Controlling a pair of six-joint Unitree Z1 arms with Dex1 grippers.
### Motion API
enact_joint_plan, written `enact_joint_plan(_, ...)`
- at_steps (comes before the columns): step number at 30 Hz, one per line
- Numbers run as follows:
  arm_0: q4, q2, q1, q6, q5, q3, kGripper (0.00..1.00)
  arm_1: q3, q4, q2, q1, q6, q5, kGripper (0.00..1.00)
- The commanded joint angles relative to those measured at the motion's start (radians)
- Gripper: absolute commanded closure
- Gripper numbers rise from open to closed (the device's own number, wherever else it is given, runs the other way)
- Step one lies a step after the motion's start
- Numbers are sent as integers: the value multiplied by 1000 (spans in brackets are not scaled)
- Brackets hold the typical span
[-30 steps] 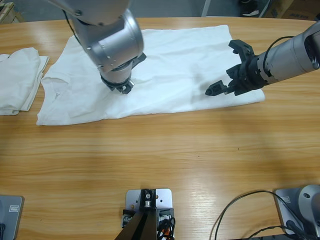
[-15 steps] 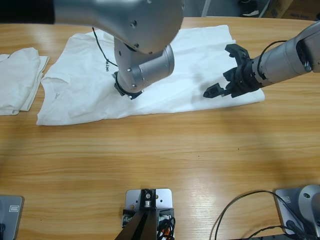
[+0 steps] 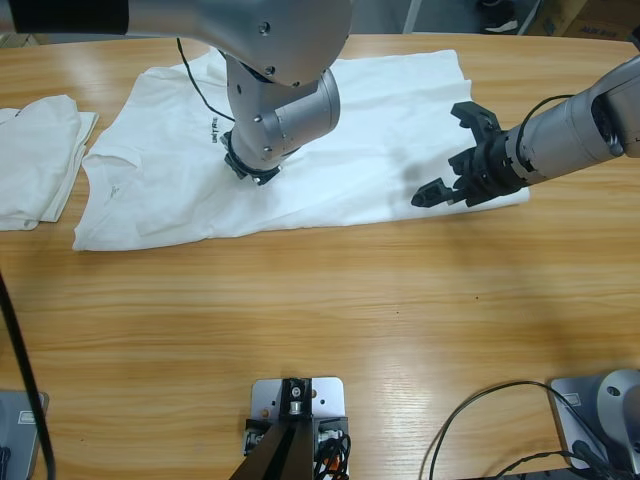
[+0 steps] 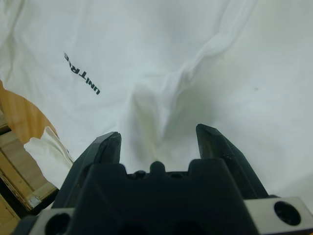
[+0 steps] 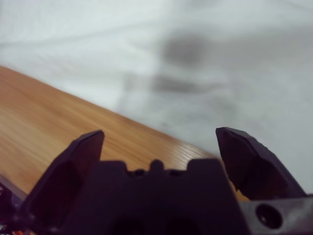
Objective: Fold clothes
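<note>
White lettered shirt [image 3: 340,130] spread flat across upper centre of bench [image 3: 320,300]. Left tool [image 3: 250,168] spread apart over a raised wrinkle mid-shirt; right tool [image 3: 455,170] gaping at lower right hem. Risked: bunching, or pinching only one layer, leaving a crooked fold.

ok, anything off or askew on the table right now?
Nothing damaged or spilled. The white shirt with black lettering lies spread but rumpled: a raised ridge of fabric sits just ahead of the open left tool. The right tool, open, sits over the shirt's edge. A second white shirt lies folded at the table's end.
</note>
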Motion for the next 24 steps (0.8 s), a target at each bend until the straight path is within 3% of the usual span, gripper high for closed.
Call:
enact_joint_plan(1,34,105,7,34,11,-45,515,18,-20,56,0,-11,22,92)
enact_joint_plan(4,42,116,7,34,13,-48,560,18,-25,61,-3,-12,22,92)
enact_joint_plan(5,49,121,7,33,15,-52,770,18,-26,63,-6,-12,23,92)
enact_joint_plan(6,53,124,7,33,24,-53,828,18,-27,65,-6,-12,24,92)
enact_joint_plan(24,105,155,-3,11,48,-107,828,23,-43,78,-23,-16,28,96)
